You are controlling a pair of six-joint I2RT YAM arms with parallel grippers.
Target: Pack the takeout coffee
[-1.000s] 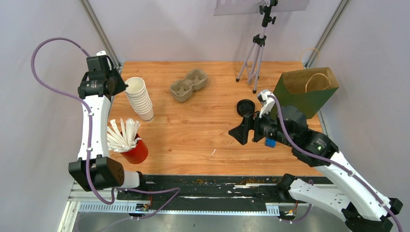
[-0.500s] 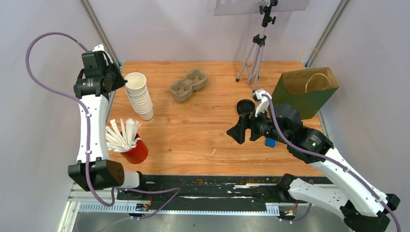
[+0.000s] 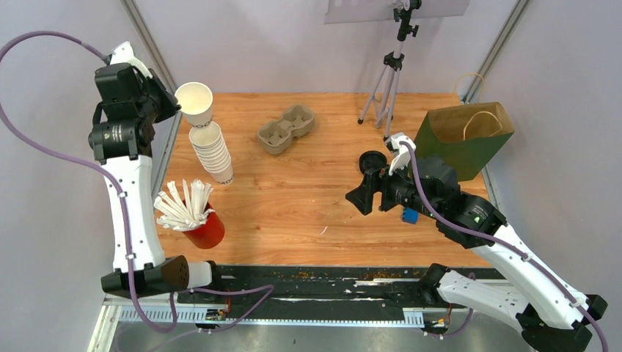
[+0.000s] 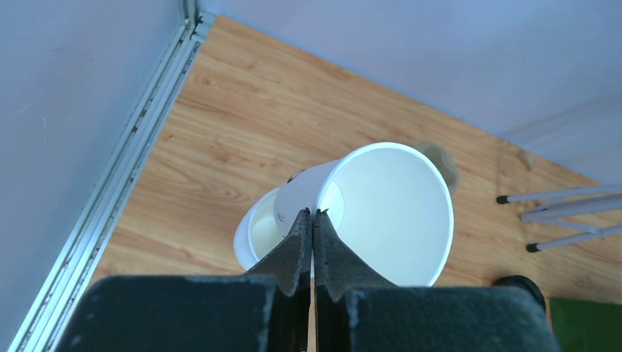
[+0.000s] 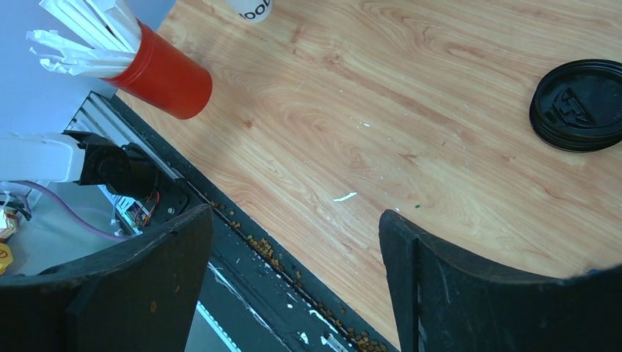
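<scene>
The left gripper (image 4: 313,215) is pinched tight on the near rim of a white cup (image 4: 389,213), one finger inside the wall and one outside. The cup is empty and lidless and tilts mouth-up just above the stack (image 3: 214,155) at the back-left of the table (image 3: 293,198). Whether its base has fully cleared the top stacked cup I cannot tell. A second ago this cup was still nested on the stack with the gripper at its rim. Since then the arm has risen and pulled back toward the left wall, drawing the cup up.

The right gripper (image 5: 295,216) stands wide open with nothing between its fingers, hovering over bare wood. The black lids (image 5: 579,105) lie on the table just behind it. It has barely moved from a second ago. The red cup (image 5: 165,77) of sticks, the carrier (image 3: 286,129) and the bag (image 3: 462,143) have not moved.
</scene>
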